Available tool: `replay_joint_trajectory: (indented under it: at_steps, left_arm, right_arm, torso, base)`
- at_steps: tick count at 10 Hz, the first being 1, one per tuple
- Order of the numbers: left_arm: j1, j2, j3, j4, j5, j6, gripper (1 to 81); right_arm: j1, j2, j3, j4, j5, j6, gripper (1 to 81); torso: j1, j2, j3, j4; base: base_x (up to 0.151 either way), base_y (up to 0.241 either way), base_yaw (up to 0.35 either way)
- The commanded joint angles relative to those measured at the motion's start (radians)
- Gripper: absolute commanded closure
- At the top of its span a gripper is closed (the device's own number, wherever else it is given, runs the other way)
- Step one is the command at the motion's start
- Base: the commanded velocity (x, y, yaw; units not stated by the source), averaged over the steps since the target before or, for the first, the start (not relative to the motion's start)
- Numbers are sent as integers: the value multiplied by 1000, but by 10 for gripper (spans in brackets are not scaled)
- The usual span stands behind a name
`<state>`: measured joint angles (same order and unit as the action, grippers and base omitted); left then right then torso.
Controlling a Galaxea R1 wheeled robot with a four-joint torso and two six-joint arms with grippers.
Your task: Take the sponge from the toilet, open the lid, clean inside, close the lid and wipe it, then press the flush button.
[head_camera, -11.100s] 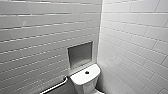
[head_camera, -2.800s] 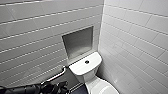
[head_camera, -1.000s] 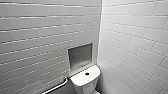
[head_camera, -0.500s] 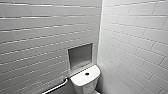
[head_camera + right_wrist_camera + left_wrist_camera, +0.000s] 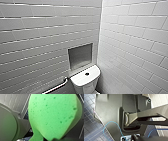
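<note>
Sponge [image 5: 52, 115], bright green, pitted: hanging clear of any surface, with the right gripper [image 5: 55, 139] pinching its narrowed end. Its long axis is running outward from the gripper, broad rounded end leading. Left gripper: hold cannot be told. Toilet [image 5: 85, 80], white, flush button [image 5: 87, 74] on the tank: sitting in a corner of white-tiled walls [image 5: 130, 37], under a niche [image 5: 80, 56], beside a grab bar [image 5: 56, 87]. Floor [image 5: 89, 130]: dark tiles.
</note>
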<state>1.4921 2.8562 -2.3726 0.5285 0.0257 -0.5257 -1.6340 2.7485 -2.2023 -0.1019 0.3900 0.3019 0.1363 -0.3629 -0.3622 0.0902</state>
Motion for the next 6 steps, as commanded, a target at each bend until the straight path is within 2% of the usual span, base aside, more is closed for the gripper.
replay_joint_trajectory:
  at_steps: [1,6]
  left_arm:
    - [-31,17,-47,11,52,4,811]
    - [-28,148,-255,1,54,-3,811]
  right_arm:
    - [21,27,-43,-21,-48,6,811]
    - [12,117,-173,-35,-49,-1,811]
  torso:
    - [0,0,0,0]
    - [0,0,0,0]
  base:
    - [0,0,0]
    - [0,0,0]
